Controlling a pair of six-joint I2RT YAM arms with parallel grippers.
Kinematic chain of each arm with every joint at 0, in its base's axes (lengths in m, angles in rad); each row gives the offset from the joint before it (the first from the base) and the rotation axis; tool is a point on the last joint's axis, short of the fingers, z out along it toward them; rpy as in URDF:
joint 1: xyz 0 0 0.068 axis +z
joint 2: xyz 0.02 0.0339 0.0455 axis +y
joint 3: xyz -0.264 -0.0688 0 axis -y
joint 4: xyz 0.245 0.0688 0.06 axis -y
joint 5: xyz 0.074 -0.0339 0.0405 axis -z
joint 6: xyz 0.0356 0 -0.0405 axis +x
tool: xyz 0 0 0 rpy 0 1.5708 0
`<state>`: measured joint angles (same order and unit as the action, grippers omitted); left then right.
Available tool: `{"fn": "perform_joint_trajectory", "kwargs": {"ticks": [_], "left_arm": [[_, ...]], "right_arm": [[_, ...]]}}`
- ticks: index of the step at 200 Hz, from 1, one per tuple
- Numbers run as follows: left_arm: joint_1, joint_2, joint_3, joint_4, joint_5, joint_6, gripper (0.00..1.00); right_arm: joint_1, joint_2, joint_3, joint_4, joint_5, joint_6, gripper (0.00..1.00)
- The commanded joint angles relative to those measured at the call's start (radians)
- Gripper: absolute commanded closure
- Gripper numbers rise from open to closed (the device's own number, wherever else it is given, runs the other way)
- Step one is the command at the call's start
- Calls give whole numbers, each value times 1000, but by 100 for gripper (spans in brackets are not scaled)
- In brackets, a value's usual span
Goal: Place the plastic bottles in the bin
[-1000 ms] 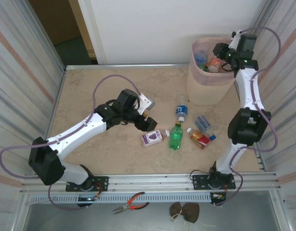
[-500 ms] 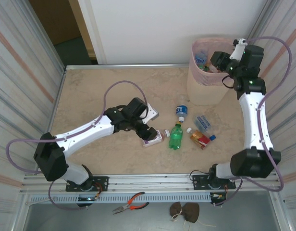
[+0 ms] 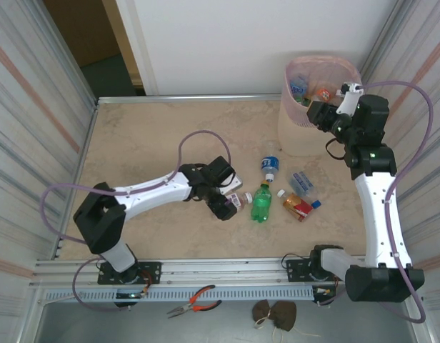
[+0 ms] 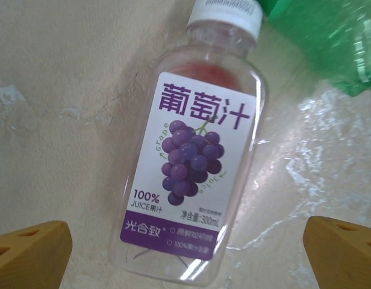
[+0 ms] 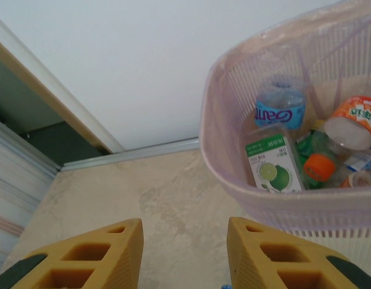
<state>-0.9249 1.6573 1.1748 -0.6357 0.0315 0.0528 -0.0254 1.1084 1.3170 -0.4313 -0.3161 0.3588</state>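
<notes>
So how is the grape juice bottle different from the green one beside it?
The grape juice bottle is clear with a purple label; the green bottle is green plastic. The grape juice bottle lies under the open left claw; the green bottle lies free. Both lie on their sides.

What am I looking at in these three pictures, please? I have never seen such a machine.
Two robot arms stand at the near edge of a table. One picture is taken from above; the other two come from a camera on each wrist. The left gripper is open over a grape juice bottle, not holding it. The right gripper is open and empty, near the pink bin, which has bottles inside. A green bottle and other bottles lie on the table.
</notes>
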Motion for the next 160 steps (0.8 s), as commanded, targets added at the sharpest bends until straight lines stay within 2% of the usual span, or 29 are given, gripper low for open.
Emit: {"fn": "perform_joint_trajectory", "kwargs": {"ticks": [1,58,84,136,160], "left_arm": [[-5,62,42,-19,-32,64,1],[-35,206,85,-41,-99,98,5],[-38,209,67,-15,-101,93,14],[-39,176,48,-2,-107,101,36],[-39,155,47,-4,-123,104,40]], "right_arm": [[6,-43,-28,-36,26,-11,59],[5,-100,-70,-89,48,-29,58],[7,-114,-79,-105,40,-23,58],[16,-152,-93,-112,39,-10,59],[30,-152,-93,-113,29,7,59]]}}
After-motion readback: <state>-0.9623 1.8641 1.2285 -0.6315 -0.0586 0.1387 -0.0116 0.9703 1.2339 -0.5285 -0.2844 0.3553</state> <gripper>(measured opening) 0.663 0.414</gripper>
